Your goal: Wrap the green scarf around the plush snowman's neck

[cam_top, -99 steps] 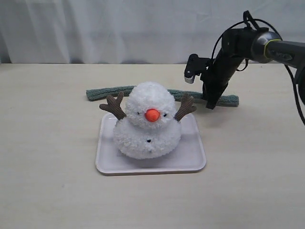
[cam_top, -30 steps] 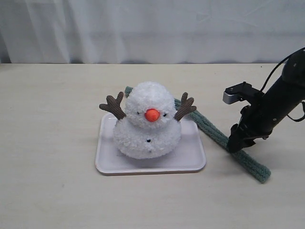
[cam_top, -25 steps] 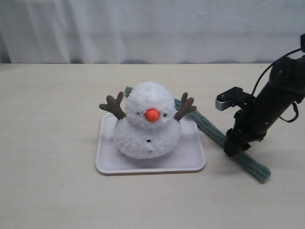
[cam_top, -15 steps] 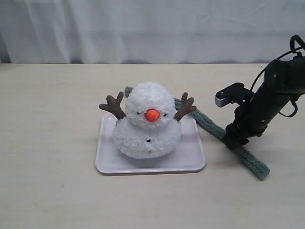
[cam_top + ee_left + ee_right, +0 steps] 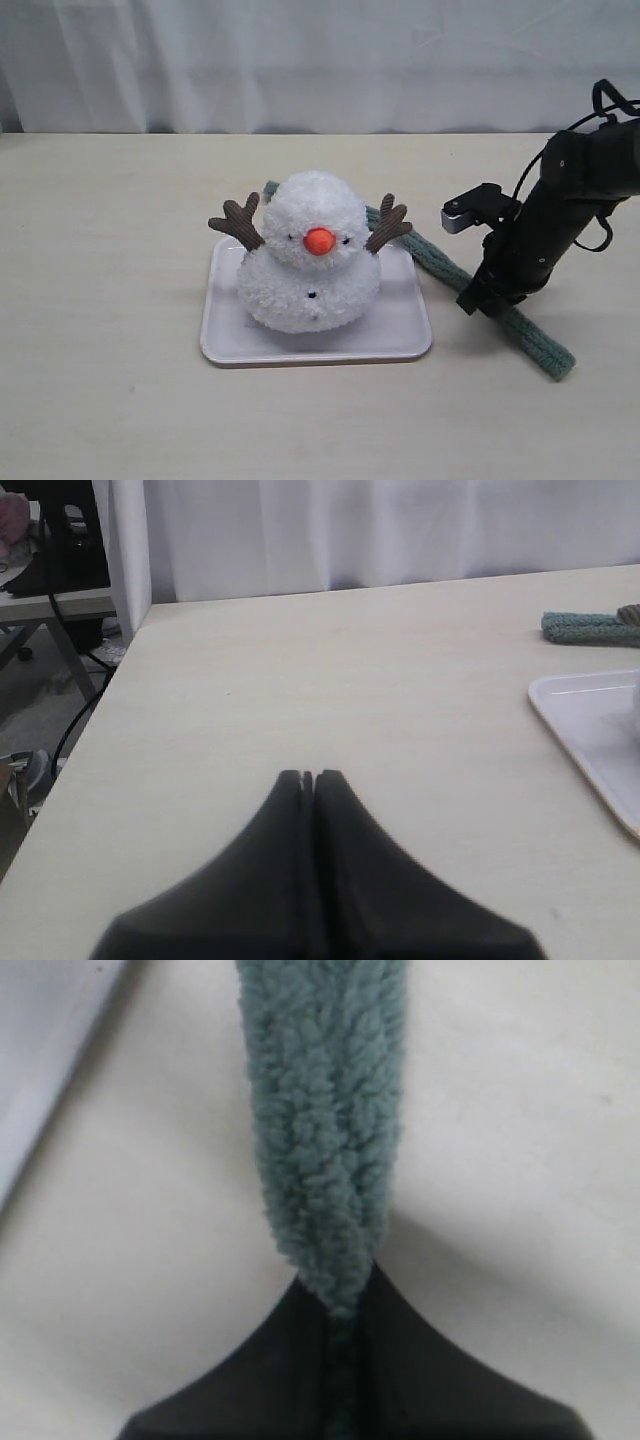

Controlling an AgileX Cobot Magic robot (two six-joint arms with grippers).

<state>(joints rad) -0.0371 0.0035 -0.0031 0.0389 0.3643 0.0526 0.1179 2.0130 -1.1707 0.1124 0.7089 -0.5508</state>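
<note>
The plush snowman (image 5: 310, 262) sits upright on a white tray (image 5: 410, 335), facing the camera. The green scarf (image 5: 445, 268) runs behind it, out past its right antler arm and diagonally down the table to an end at the front right (image 5: 555, 360). My right gripper (image 5: 482, 303) is down on that diagonal stretch, shut on the green scarf (image 5: 325, 1150), which is pinched between its jaws. My left gripper (image 5: 307, 777) hovers over bare table, shut and holding nothing. The snowman's neck is bare in front.
A white curtain hangs behind the table. In the left wrist view the table's edge (image 5: 120, 670) drops off to the floor, with cables and a stand beyond. A corner of the tray (image 5: 585, 720) and the scarf's other end (image 5: 585, 628) show there.
The right gripper moved toward the front right and closed on the scarf. The scarf's free end has shifted slightly on the table.
</note>
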